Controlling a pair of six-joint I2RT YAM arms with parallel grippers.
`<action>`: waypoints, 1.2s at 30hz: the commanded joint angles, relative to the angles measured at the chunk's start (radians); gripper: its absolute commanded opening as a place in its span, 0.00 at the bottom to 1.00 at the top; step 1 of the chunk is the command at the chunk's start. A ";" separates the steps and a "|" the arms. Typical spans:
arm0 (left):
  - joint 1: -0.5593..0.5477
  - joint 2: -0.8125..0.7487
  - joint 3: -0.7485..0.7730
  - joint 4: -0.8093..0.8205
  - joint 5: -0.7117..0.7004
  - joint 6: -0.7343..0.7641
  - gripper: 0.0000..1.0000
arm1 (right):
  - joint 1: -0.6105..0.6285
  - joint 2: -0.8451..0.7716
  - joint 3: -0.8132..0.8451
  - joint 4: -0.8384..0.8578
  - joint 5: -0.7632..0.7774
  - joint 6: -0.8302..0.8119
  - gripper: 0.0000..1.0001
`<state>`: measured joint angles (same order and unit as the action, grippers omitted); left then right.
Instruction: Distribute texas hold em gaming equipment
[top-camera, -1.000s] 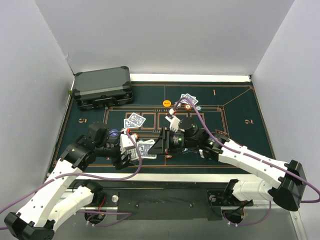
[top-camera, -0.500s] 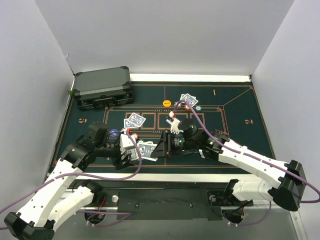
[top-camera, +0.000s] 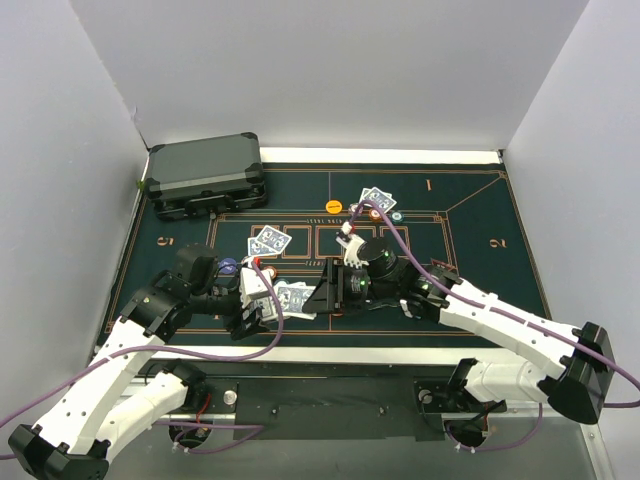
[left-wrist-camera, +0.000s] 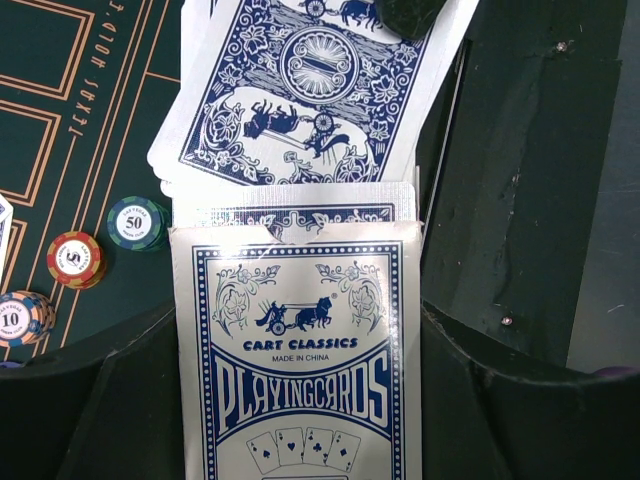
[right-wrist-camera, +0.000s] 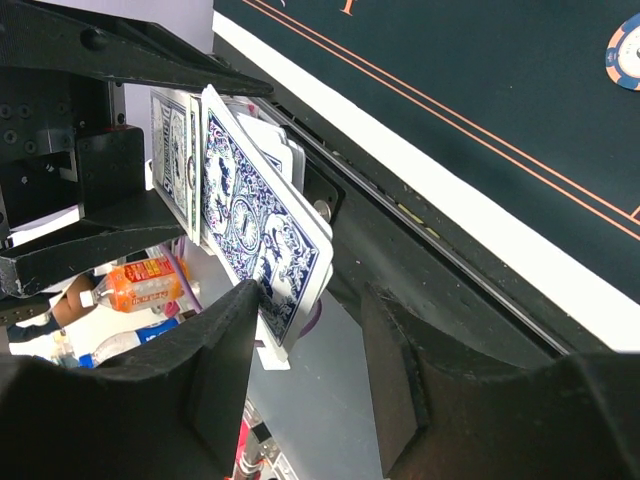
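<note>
Compared with a second ago, the right gripper (right-wrist-camera: 310, 300) has spread its jaws a little and sits slightly farther from the deck; the rest of the scene looks unchanged. Its jaws now stand partly apart with nothing pinched. The corner of the top card rests against one finger, and the gap beside it is free. The left gripper (top-camera: 252, 305) is clamped on the card box (left-wrist-camera: 295, 370), from which the fanned playing cards (left-wrist-camera: 300, 90) slide out toward the right gripper. The cards' long axis runs roughly along the near edge of the felt mat (top-camera: 470, 290), from one gripper to the other, so the right arm is the nearer one for drawing a card off the end. Two small sets of dealt cards (top-camera: 268, 241) already lie face down toward the middle and far side of the mat. A teal chip (left-wrist-camera: 136, 222) and a red chip (left-wrist-camera: 77, 258) sit on the felt just beside the deck. The grey hard case (top-camera: 205, 175) occupies the far left corner, and plain white walls close in three sides.
</note>
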<state>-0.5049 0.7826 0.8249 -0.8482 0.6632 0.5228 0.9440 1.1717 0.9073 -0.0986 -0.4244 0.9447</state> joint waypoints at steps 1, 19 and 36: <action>-0.003 -0.014 0.034 0.060 0.050 -0.023 0.00 | 0.006 -0.050 0.012 -0.032 0.039 -0.001 0.39; -0.003 -0.008 0.042 0.063 0.046 -0.024 0.00 | -0.014 -0.150 -0.045 -0.064 0.046 0.014 0.23; -0.003 -0.008 0.036 0.066 0.046 -0.030 0.00 | -0.042 -0.195 0.008 -0.119 0.035 0.014 0.13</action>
<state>-0.5049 0.7822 0.8253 -0.8394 0.6693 0.5041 0.9085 0.9874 0.8639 -0.2070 -0.3859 0.9607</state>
